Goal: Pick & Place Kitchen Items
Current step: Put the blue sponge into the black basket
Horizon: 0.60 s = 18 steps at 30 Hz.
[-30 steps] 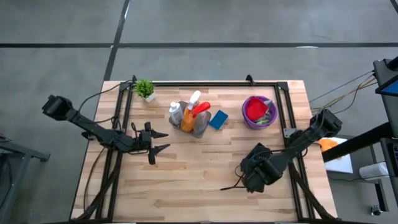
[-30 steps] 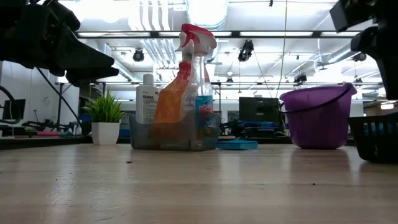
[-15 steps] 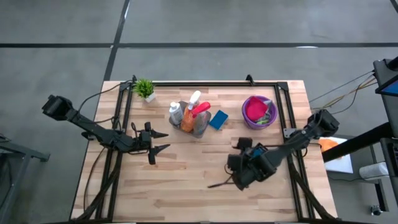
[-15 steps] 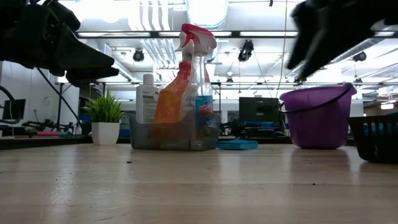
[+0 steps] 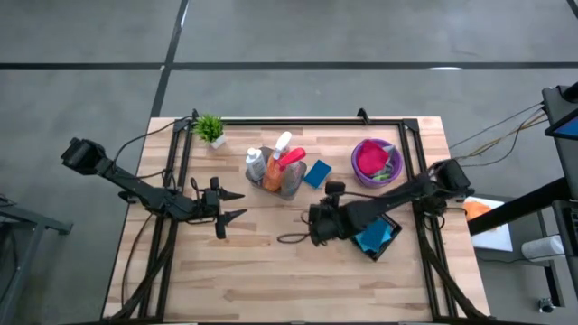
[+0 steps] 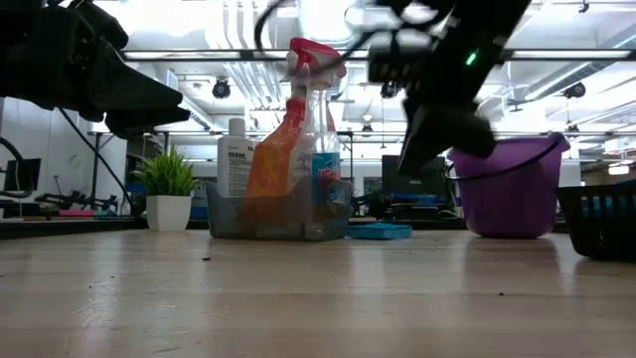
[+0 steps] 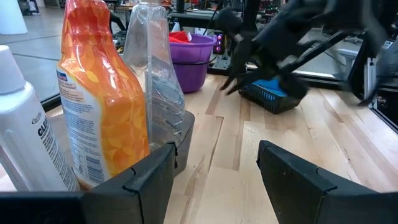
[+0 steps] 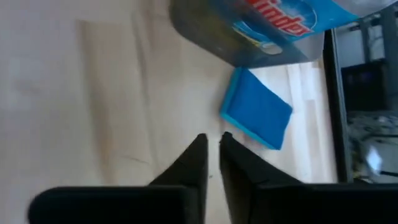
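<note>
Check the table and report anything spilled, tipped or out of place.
Nothing stands out. The bottles stand upright in their grey caddy, the blue sponge lies flat beside it, cloths sit inside the purple bucket, and the plant is upright at the corner. No spill shows.

high: overhead | low: table-level | wrists: close, right perhaps tilted

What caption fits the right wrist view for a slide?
The shut right gripper points toward a blue sponge lying on the wooden table.
</note>
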Each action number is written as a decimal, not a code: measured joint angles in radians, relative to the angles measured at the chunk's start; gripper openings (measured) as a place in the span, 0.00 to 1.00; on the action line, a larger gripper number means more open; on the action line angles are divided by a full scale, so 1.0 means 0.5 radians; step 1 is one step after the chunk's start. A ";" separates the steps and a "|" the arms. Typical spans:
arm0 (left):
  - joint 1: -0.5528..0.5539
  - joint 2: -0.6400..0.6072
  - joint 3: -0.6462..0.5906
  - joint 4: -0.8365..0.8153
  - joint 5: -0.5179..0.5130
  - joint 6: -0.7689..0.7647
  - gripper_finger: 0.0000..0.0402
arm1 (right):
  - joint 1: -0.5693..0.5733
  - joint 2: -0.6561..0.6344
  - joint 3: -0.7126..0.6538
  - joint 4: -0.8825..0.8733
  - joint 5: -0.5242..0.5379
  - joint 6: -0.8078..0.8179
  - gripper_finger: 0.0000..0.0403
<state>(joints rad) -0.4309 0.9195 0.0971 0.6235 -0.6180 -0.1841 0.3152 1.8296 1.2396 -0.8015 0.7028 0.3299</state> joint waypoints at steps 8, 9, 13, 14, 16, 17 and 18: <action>0.000 0.000 0.000 0.000 0.000 0.001 0.57 | -0.254 0.162 -0.002 0.190 0.068 -0.295 0.05; 0.000 0.001 0.000 0.000 0.000 0.001 0.57 | -0.282 0.180 -0.002 0.221 0.068 -0.334 0.05; 0.000 0.000 0.000 0.000 0.000 0.002 0.57 | -0.391 0.245 -0.002 0.296 0.057 -0.482 0.04; 0.000 0.000 0.000 0.000 0.000 0.002 0.57 | -0.417 0.262 -0.002 0.304 0.042 -0.505 0.04; 0.000 0.000 0.000 0.000 0.000 0.002 0.57 | -0.466 0.290 -0.004 0.304 0.024 -0.524 0.04; 0.000 0.000 0.000 0.000 0.000 0.002 0.57 | -0.489 0.303 -0.005 0.302 0.023 -0.537 0.04; 0.000 0.000 0.000 0.001 0.000 0.002 0.57 | -0.509 0.316 -0.005 0.307 0.020 -0.556 0.04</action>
<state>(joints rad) -0.4309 0.9195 0.0971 0.6239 -0.6181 -0.1833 0.0607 1.9877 1.2373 -0.6479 0.7127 0.0518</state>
